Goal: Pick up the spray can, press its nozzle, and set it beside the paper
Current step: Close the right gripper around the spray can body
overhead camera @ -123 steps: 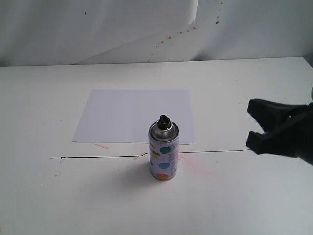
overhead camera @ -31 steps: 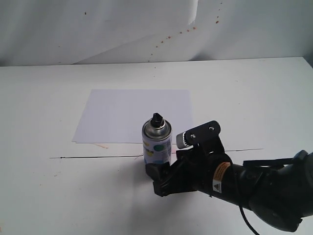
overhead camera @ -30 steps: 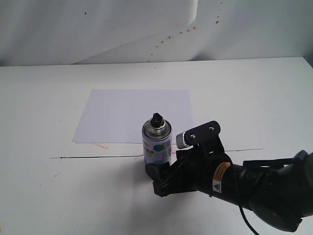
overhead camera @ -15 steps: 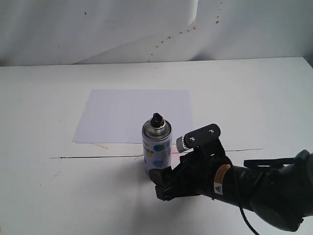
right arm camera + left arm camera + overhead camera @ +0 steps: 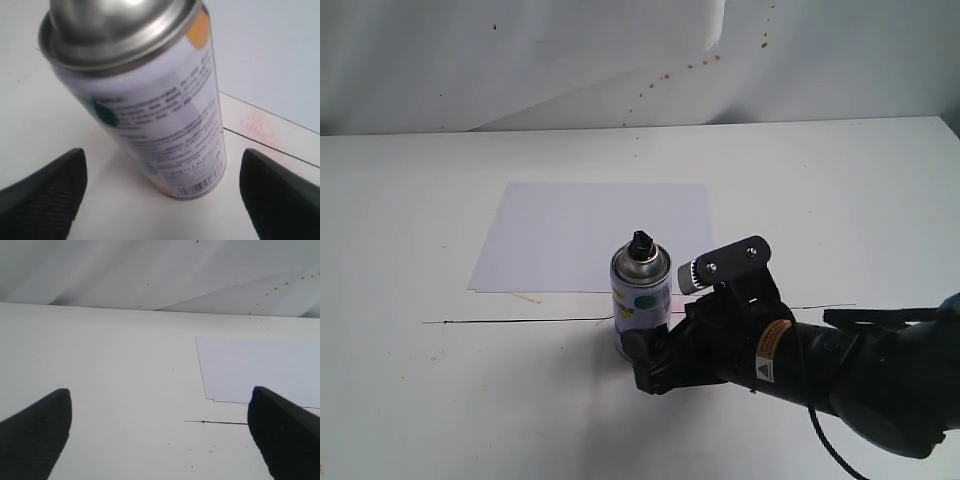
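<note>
Grasp step judged in hand. Right gripper (image 5: 162, 200) is spread open; the spray can (image 5: 150, 105) stands between its fingers, touched by neither. Closing on the can body is called for next. Can upright, long axis vertical, nozzle (image 5: 641, 243) topmost. Paper (image 5: 590, 230) lies beyond the can. Left gripper (image 5: 160, 440) open, nothing held.

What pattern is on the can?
White can with teal, blue and orange dots; clearest in the right wrist view.
</note>
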Tool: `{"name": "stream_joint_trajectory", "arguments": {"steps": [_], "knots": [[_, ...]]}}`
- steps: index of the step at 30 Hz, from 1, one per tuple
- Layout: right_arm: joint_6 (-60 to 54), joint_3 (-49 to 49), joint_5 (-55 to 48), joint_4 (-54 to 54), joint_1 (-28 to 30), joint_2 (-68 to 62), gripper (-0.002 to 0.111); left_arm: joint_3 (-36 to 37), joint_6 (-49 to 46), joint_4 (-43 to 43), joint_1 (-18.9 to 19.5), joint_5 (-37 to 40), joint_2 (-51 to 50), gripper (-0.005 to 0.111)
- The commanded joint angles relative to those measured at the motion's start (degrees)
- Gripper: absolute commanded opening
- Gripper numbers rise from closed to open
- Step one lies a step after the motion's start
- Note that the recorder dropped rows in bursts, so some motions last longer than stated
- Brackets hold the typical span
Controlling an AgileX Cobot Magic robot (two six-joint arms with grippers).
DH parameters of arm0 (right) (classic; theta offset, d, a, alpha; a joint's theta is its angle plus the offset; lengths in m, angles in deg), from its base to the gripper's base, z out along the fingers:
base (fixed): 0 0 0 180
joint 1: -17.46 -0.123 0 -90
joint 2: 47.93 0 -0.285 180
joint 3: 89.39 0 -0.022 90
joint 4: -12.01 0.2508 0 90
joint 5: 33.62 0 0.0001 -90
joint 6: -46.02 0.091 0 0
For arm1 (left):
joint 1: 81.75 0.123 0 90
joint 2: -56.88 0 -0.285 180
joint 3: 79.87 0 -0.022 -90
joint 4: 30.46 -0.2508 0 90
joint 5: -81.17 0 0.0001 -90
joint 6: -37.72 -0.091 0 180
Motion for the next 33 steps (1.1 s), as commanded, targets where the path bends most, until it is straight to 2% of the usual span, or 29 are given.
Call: {"name": "stream_joint_trajectory", "arguments": {"steps": [1,9,33], "knots": [[-0.4,-2.8,-3.7,-0.6,-0.1,0.5,0.076,0.3,0.0,0.3,-0.3,-0.1,0.3,0.089],[-0.4,-4.1,-7.8,-0.6,-0.1,0.3,0.076,0.3,0.0,0.3,-0.3,-0.1,0.3,0.089],[-2.5,-4.1,-2.0,0.5,-0.1,-2.2,0.076,0.3,0.0,0.3,-0.3,-0.1,0.3,0.089]]}}
